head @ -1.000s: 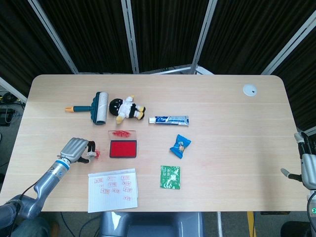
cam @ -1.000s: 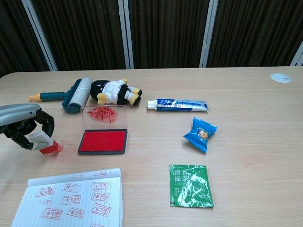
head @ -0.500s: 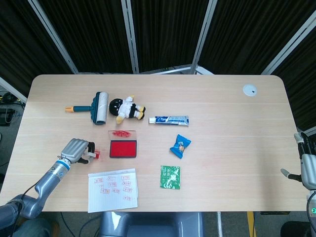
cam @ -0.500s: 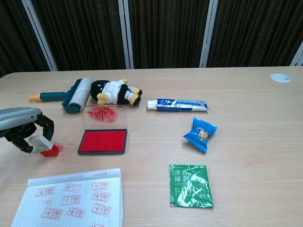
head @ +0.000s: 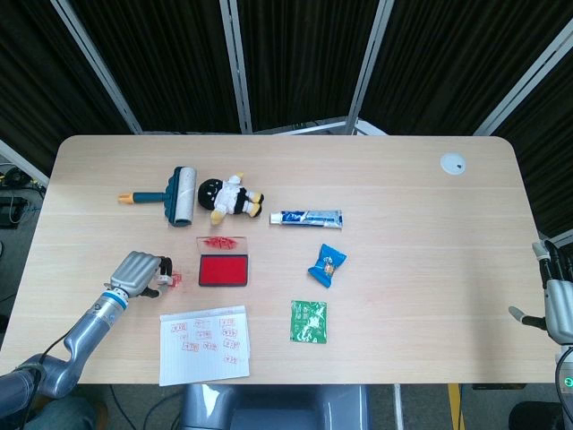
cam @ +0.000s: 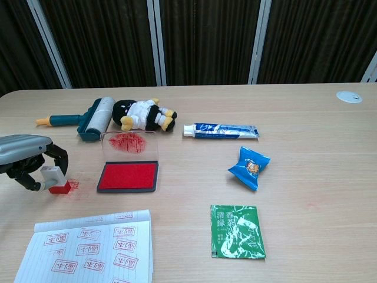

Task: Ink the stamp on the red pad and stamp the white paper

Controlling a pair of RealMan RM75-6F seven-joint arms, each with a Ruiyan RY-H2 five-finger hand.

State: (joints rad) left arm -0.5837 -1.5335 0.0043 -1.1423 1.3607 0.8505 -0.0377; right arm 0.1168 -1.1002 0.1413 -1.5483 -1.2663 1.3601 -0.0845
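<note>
The stamp (cam: 56, 180), with a white handle and a red base, stands upright on the table left of the red ink pad (cam: 128, 175). My left hand (cam: 26, 160) curls around the stamp, thumb on its left side and fingers arching over it. In the head view the left hand (head: 134, 271) has the stamp (head: 168, 279) at its fingertips, beside the red pad (head: 223, 270). The pad's clear lid (cam: 129, 145) stands open behind it. The white paper (cam: 88, 250), bearing several red prints, lies near the front edge. My right hand (head: 557, 300) rests off the table's right edge, fingers apart and holding nothing.
A lint roller (head: 177, 194), a plush doll (head: 230, 196) and a toothpaste tube (head: 306, 217) lie behind the pad. To its right are a blue snack packet (head: 328, 264) and a green sachet (head: 308, 321). Red ink smears mark the table (cam: 75, 187) by the stamp.
The stamp has gone from tilted in my left hand to standing upright on the table, and the hand has lowered slightly. The right hand has not moved.
</note>
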